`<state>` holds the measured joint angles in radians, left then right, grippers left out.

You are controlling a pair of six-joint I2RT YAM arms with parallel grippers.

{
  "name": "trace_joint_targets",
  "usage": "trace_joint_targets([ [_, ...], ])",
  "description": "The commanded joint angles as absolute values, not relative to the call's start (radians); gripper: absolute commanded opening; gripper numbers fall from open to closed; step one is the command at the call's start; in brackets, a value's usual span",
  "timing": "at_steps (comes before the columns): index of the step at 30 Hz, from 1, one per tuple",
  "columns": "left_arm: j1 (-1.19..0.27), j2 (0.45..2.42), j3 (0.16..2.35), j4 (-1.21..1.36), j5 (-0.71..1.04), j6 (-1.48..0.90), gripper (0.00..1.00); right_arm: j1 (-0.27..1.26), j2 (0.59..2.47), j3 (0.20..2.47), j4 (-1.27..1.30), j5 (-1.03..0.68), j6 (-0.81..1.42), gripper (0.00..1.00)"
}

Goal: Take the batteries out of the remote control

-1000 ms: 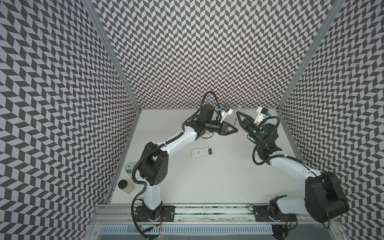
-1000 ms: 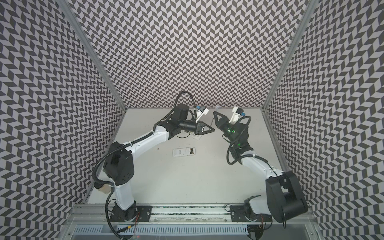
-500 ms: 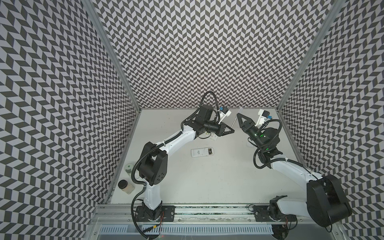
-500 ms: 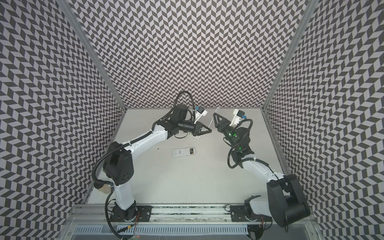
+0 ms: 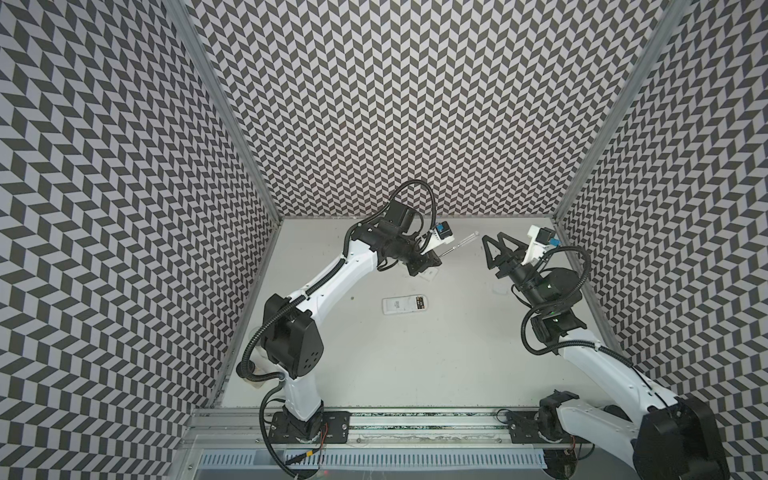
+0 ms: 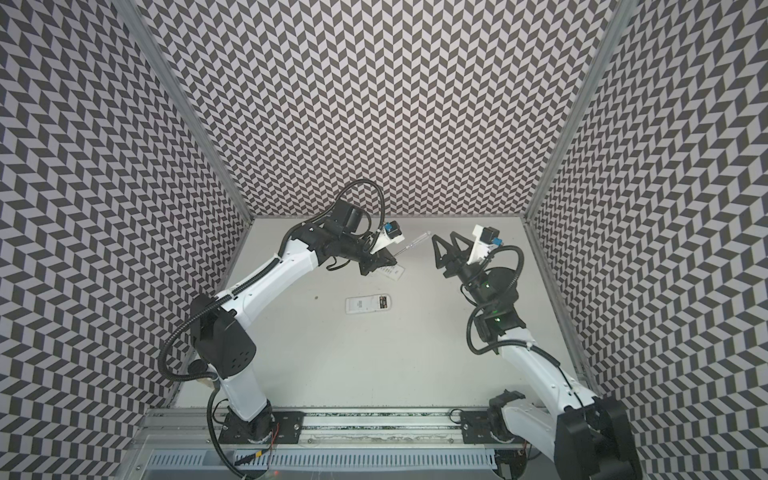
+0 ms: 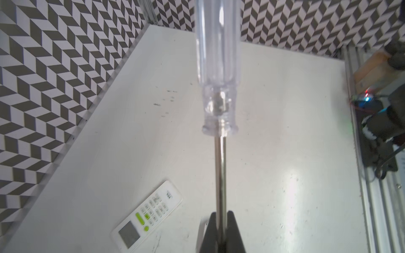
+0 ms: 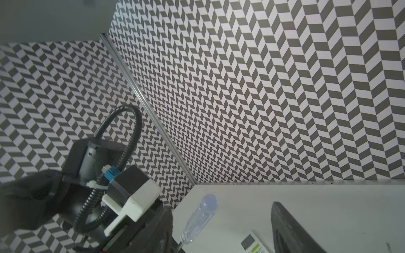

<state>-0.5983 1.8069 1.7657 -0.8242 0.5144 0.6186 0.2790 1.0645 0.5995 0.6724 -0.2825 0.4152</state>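
In both top views the left gripper (image 5: 434, 261) is clenched on the steel shaft of a clear-handled screwdriver (image 5: 466, 241). The right gripper (image 6: 444, 242) gapes empty, its black triangular fingers spread. A flat white remote (image 5: 404, 305) lies mid-frame on the matte table (image 5: 415, 374), with a dark bay at its right end; the batteries are too small to tell.

Left wrist view: dark fingers (image 7: 208, 234) pinch the glossy round shaft at bottom centre.

Right wrist view: the screwdriver's transparent plastic handle shows at lower centre.

The left wrist view cuts off the screwdriver (image 7: 219, 164).
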Motion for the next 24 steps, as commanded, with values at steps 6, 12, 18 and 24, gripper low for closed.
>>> trace_joint_targets([
  [6,-0.581,1.765,1.824,-1.149,0.366,1.013,0.0,0.291,0.955,0.574,0.509,-0.495,-0.037,0.67],
  [12,-0.575,1.759,1.81,-1.221,0.312,1.129,0.0,0.323,0.945,0.5,0.566,-0.628,-0.141,0.66],
  [18,-0.588,1.751,1.819,-1.283,0.379,1.21,0.0,0.397,0.985,0.47,0.578,-0.641,-0.23,0.66],
  [24,-0.614,1.753,1.825,-1.311,0.427,1.235,0.0,0.448,1.041,0.463,0.627,-0.653,-0.224,0.63],
])
